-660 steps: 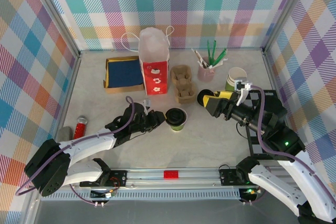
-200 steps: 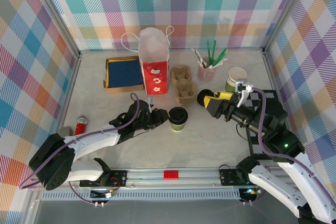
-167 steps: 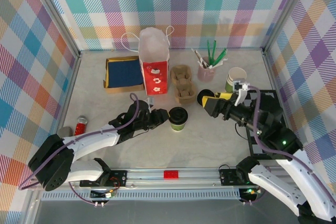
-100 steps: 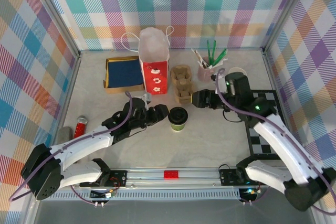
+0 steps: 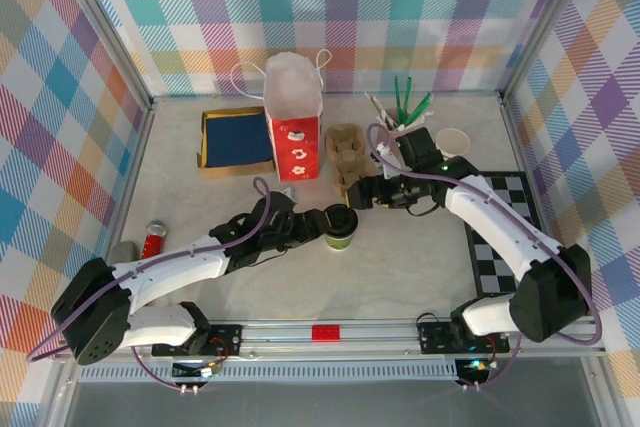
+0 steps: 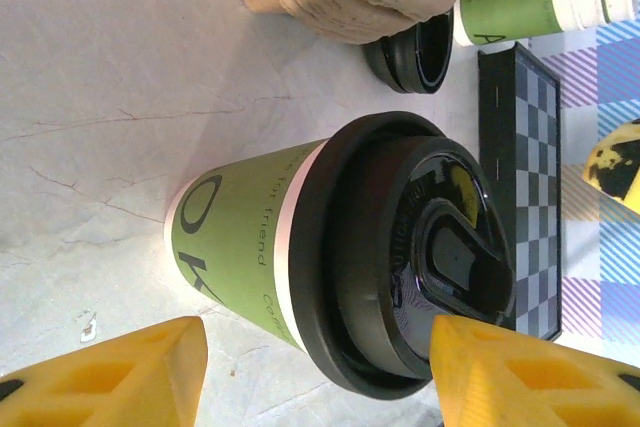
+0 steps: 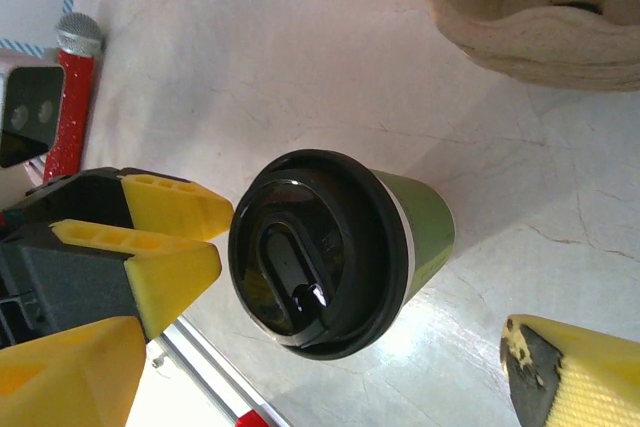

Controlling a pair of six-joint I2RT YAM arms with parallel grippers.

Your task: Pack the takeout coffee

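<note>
Your coffee (image 5: 340, 226) stands upright on the table (image 5: 410, 272) with its lid on. It is in front of the red bag (image 5: 294, 132) and near the cup carrier (image 5: 348, 159). Your left gripper (image 5: 318, 219) is at the cup's left, jaws open, with the cup's edge just between the yellow fingers (image 6: 120, 372). Your right gripper (image 5: 356, 198) hangs close behind the cup, jaws spread wide and holding nothing.

Takeout coffee (image 5: 340, 226): small paper cup, olive-green body w/ black print & a cream band at the top. It's standing upright approx mid tabletop (image 5: 400, 277). Round black plastic lid (image 7: 318, 255) is sitting squarely on top.
</note>
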